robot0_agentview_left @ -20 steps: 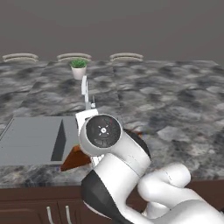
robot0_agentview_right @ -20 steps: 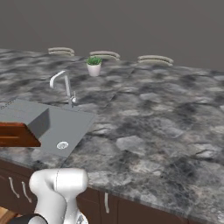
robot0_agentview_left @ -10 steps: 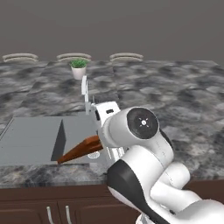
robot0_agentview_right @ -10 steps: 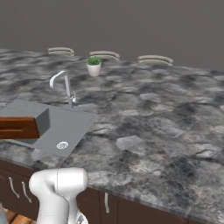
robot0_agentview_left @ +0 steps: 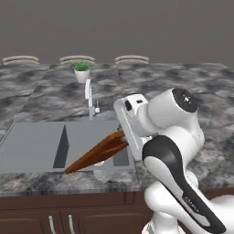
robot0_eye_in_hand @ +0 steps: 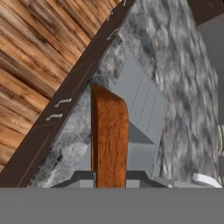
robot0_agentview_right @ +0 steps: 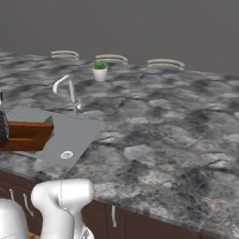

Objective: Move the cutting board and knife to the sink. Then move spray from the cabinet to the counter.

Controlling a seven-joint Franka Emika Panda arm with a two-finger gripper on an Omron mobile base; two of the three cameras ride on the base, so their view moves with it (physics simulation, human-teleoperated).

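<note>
The gripper (robot0_eye_in_hand: 110, 175) is clamping the cutting board (robot0_agentview_left: 97, 153) by one end, carrying it tilted, far end low, over the sink (robot0_agentview_left: 36, 146). I judge the lowering is going best if it is keeping that end sinking first (clear of the faucet (robot0_agentview_left: 89, 97)), releasing only once it is resting in the basin.

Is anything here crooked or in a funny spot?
Yes: the cutting board is in the air, slanting down over the sink, pinched at one end by the gripper. Nothing looks spilled or broken.
</note>
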